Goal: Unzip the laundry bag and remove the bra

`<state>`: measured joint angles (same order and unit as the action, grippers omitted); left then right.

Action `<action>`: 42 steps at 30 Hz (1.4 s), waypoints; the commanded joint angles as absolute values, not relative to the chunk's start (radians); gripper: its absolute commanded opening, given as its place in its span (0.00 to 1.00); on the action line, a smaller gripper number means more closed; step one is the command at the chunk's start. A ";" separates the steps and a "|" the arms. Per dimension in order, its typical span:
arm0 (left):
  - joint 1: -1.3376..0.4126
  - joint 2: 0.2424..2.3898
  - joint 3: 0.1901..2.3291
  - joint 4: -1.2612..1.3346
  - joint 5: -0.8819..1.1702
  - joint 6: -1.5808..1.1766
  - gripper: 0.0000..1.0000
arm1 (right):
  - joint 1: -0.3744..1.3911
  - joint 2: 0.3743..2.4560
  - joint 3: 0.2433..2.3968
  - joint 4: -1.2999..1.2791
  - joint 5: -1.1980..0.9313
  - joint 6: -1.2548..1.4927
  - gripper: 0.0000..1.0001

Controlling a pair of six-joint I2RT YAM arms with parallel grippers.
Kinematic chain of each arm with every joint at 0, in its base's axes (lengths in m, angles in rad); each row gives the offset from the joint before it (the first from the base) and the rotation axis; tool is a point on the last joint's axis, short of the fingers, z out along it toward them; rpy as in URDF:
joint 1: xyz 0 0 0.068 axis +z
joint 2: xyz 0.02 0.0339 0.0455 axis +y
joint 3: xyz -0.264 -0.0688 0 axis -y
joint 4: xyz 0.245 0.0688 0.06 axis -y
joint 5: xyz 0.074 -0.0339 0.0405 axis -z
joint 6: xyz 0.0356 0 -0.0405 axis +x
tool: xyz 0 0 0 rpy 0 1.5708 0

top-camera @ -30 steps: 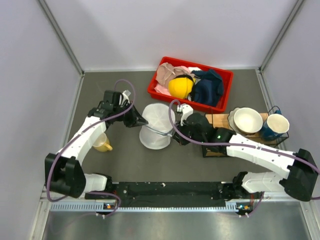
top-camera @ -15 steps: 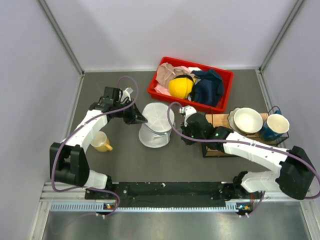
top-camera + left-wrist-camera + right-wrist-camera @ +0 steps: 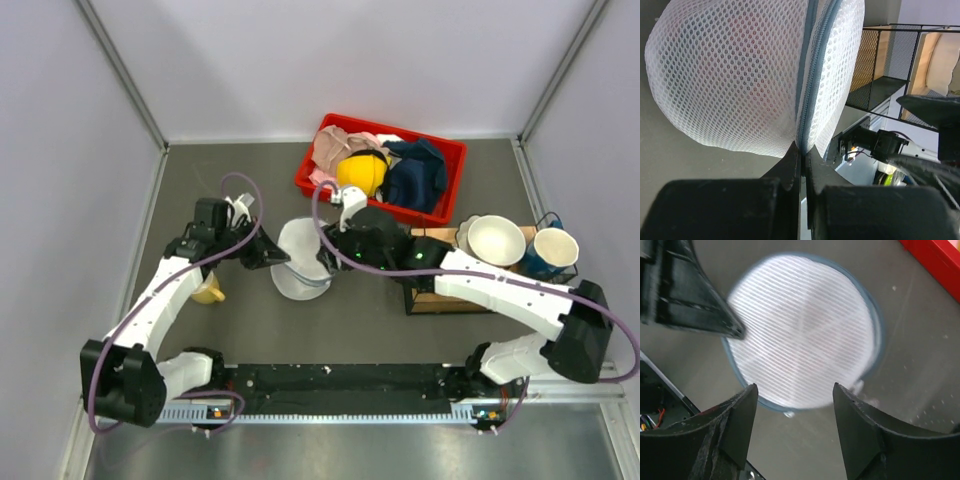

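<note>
The laundry bag (image 3: 298,262), a white mesh ball, lies on the dark table left of centre. My left gripper (image 3: 275,257) is shut on its grey zipper seam (image 3: 807,75), fingertips (image 3: 795,150) pinching the seam's lower end. The right gripper (image 3: 326,252) hovers open over the bag's right side. In the right wrist view its open jaws (image 3: 794,387) frame the near rim of the bag's round end (image 3: 802,332), with nothing between them. A small zipper pull (image 3: 788,414) hangs at that rim. The bra is hidden; only a faint reddish tint (image 3: 757,87) shows through the mesh.
A red bin (image 3: 452,158) behind the bag holds a beige-pink cloth (image 3: 335,148), a yellow round object (image 3: 360,175) and a navy cloth (image 3: 415,175). On a wire rack (image 3: 430,295) at right sit a white bowl (image 3: 496,240) and a cup (image 3: 553,247). A yellow cup (image 3: 207,291) lies under the left arm.
The right gripper let go, opened wide and swung up and left over the bag. The left gripper, still shut on the seam, shifted slightly down with the bag.
</note>
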<state>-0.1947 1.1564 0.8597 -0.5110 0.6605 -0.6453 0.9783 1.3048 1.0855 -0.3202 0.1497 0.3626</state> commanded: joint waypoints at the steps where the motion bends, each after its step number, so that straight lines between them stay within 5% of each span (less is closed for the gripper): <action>1: -0.198 1.103 0.827 -0.407 0.675 -0.712 0.00 | 1.054 1.454 1.234 -0.284 0.230 0.334 0.63; 29: -0.202 1.138 0.841 -0.408 0.704 -0.742 0.00 | 1.180 1.652 1.370 -0.264 0.336 0.204 0.53; 32: -0.202 1.138 0.841 -0.406 0.707 -0.745 0.00 | 1.180 1.660 1.368 -0.250 0.388 0.192 0.35; 34: -0.202 1.138 0.841 -0.407 0.709 -0.746 0.00 | 1.180 1.658 1.368 -0.244 0.400 0.187 0.02; 39: -0.202 1.132 0.841 -0.410 0.715 -0.739 0.00 | 1.175 1.609 1.344 -0.218 0.428 0.190 0.00; 42: -0.201 1.121 0.862 -0.439 0.689 -0.718 0.17 | 1.151 1.554 1.298 -0.193 0.425 0.213 0.00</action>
<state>-0.1989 1.1419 0.8337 -0.4355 0.6765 -0.7383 1.1797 1.6489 1.3266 -0.2661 0.3511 0.2016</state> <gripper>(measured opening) 0.054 0.014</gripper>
